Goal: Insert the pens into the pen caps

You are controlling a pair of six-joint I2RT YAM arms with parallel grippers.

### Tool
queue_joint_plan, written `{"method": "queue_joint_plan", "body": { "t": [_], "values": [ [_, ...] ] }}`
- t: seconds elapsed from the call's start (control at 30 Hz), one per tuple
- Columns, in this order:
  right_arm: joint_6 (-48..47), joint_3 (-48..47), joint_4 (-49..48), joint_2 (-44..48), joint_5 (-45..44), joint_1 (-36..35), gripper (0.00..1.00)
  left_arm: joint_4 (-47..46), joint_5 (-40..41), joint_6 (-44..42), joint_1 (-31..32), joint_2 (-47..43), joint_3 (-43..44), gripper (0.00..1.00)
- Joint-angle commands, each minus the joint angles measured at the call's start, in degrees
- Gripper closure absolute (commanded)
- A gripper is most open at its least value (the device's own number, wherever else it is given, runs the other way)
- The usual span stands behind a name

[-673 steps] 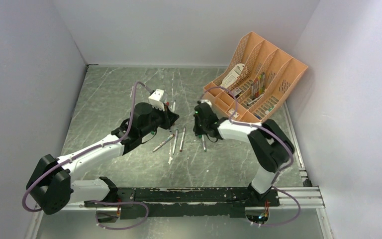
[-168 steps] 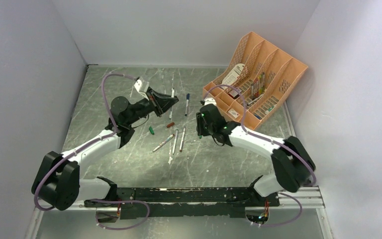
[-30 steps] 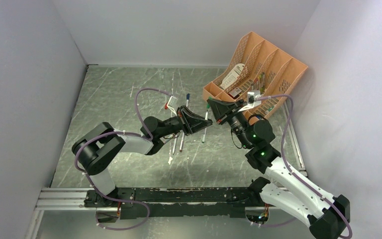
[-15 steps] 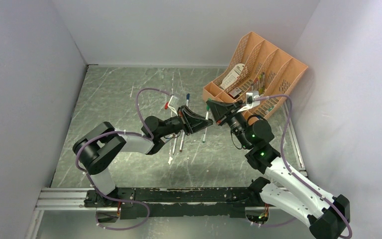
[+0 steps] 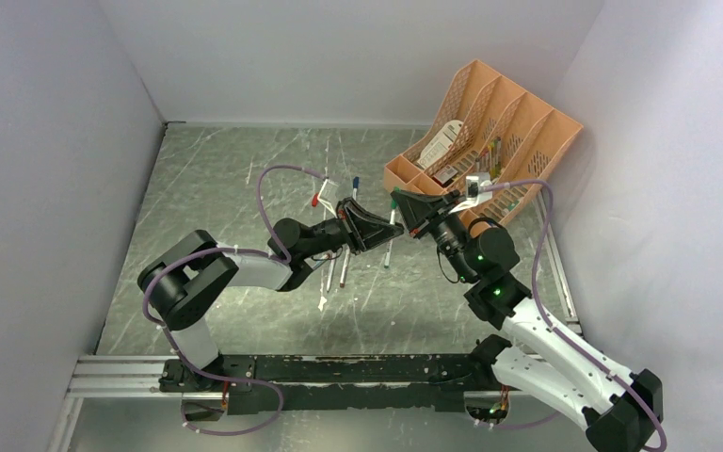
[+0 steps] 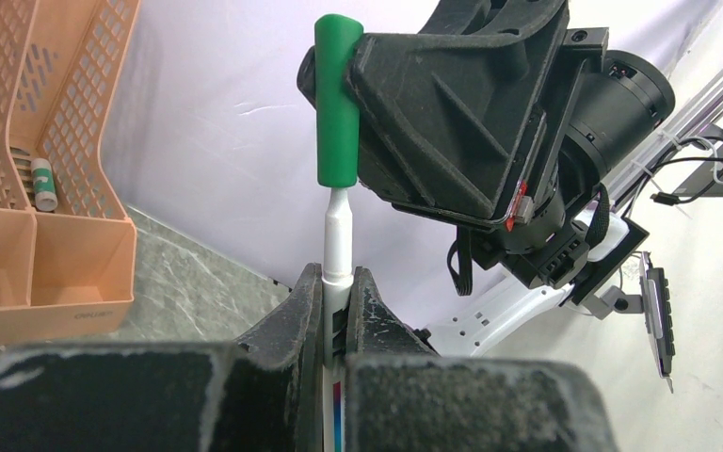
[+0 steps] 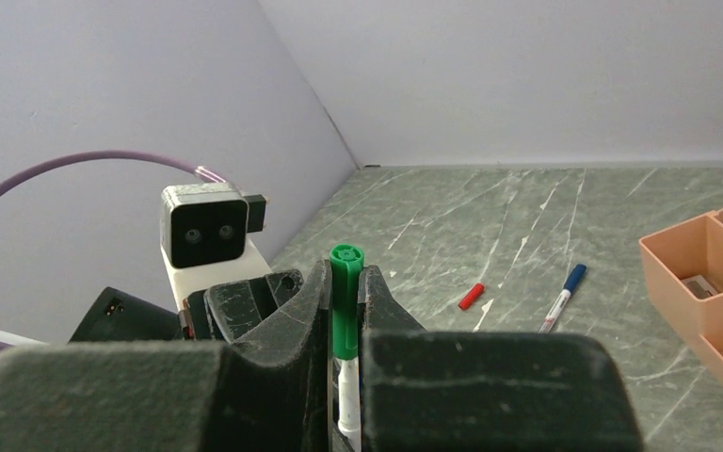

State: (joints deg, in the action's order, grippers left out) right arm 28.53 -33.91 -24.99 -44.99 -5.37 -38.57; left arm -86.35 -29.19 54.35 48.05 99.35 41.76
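Above the middle of the grey marbled worktop, the left gripper and right gripper face each other nose to nose. The left jaws pinch a white pen by its barrel, and the right jaws pinch a green cap. The pen's narrow tip sits at the cap's mouth, with its white neck bare between cap and jaws. Pen and cap are in line, both held clear of the worktop. Below lie loose pens, a red cap and a blue-capped pen. An orange organiser stands in the far right corner.
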Motion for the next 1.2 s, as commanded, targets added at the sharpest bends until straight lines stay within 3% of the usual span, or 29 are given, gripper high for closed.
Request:
{"method": "queue_joint_plan", "body": {
  "t": [0.0, 0.63, 0.9, 1.0, 1.1, 1.17],
  "values": [
    [-0.6, -0.1, 0.6, 1.1, 0.3, 0.2, 1.00, -3.7, -0.2, -0.3, 0.3, 0.6, 0.9, 0.93],
    [-0.7, 1.6, 3.9, 1.8, 1.9, 0.2, 1.00, -0.8, -1.2, -1.2, -0.3, 0.5, 4.5, 0.93],
    [-1.8, 1.8, 6.0, 2.0, 4.9, 0.2, 1.00, 7.1, -4.4, -7.7, -2.4, -2.1, 8.7, 0.93],
    [-2.8, 1.4, 6.8, 3.1, 5.2, 0.2, 0.85, 14.2, -8.1, -15.2, -3.0, -4.1, 11.0, 0.93],
    [-3.2, -0.1, 8.1, 4.5, 4.1, 0.2, 0.52, 23.5, -10.3, -24.0, -3.1, -5.8, 13.0, 0.93],
    [-3.8, -1.4, 9.1, 5.6, 3.2, 0.2, 0.36, 27.0, -10.5, -27.7, -3.1, -6.4, 13.4, 0.93]
  ]
}}
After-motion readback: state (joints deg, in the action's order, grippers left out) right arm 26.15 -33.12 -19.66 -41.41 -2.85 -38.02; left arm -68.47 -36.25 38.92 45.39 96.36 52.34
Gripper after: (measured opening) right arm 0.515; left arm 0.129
